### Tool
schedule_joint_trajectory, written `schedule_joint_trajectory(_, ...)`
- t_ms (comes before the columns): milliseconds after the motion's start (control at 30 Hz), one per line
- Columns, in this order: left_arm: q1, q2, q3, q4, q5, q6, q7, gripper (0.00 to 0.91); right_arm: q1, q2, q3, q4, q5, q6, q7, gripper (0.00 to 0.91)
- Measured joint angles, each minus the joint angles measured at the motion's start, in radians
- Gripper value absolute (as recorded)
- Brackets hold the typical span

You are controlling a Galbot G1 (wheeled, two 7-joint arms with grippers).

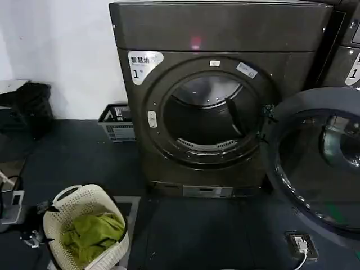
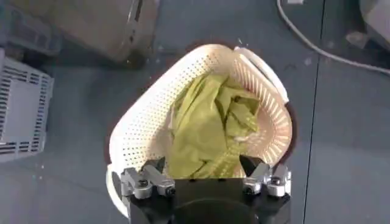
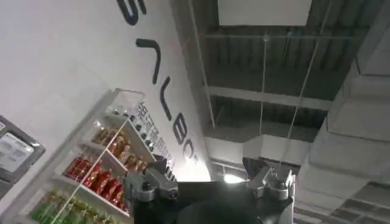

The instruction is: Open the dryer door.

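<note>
The dryer door (image 1: 320,163) hangs swung wide open at the machine's right side, hinged beside the round drum opening (image 1: 207,115); its far edge is cut off by the head view's right border, and its dark glass centre is hard to read. The dryer (image 1: 219,84) stands dark grey-brown against the wall, a white label (image 1: 143,63) marked "1" and a small pink light (image 1: 196,43) on its front. A cream basket (image 2: 137,131) of green cloth (image 2: 207,128) sits on the floor, front left. The left gripper (image 2: 203,175) hovers above it, fingers spread wide, holding nothing. The right gripper (image 3: 208,176) points up toward a ceiling and shelves, also spread wide and empty.
</note>
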Motion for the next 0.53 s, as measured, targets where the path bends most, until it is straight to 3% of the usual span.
schedule_joint_trajectory(533, 0.036, -0.009, -0.042, 0.003, 0.005, -0.007, 0.0, 0.907, -0.028, 0.001, 0.04, -0.001, -0.002, 0.002, 0.001, 0.907)
